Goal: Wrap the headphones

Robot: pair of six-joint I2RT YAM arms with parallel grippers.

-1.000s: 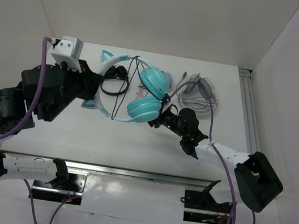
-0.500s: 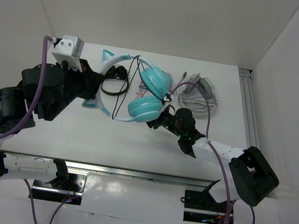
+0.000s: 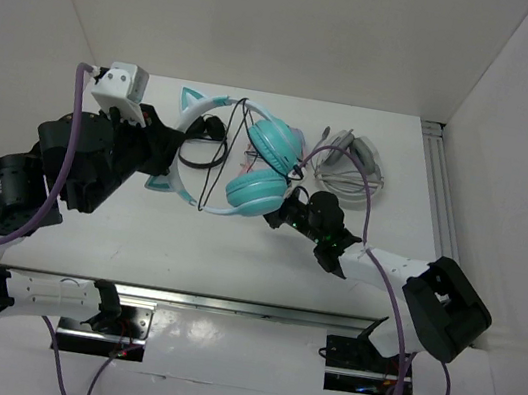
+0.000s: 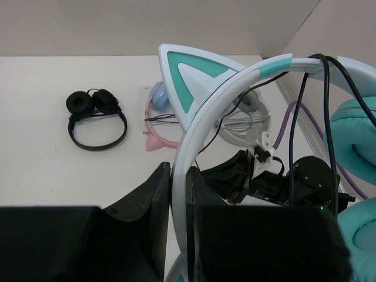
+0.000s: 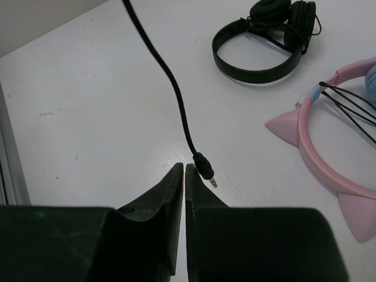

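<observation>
My left gripper point(image 4: 179, 176) is shut on the pale headband point(image 4: 194, 135) of the teal headphones point(image 3: 257, 191) and holds them above the table. A teal cat ear point(image 4: 191, 70) stands up just beyond the fingers. The thin black cable point(image 4: 302, 100) is looped over the headband and hangs down. Its free end with the plug point(image 5: 204, 167) hangs in the air, beside the tip of my right gripper point(image 5: 184, 170). That gripper is shut and holds nothing. In the top view, the right gripper point(image 3: 276, 218) is just below the lower teal cup, and the left gripper point(image 3: 164, 156) is at the band's left side.
A small black pair of headphones point(image 5: 264, 41) lies on the table behind. A pink cat-ear pair point(image 5: 317, 158) lies to its right. A grey-white pair point(image 3: 350, 166) is at the back right. A metal rail point(image 3: 443, 187) runs along the right wall.
My right arm has shifted slightly left, bringing its gripper closer under the lower teal cup. The left gripper and the headphones have stayed still.
</observation>
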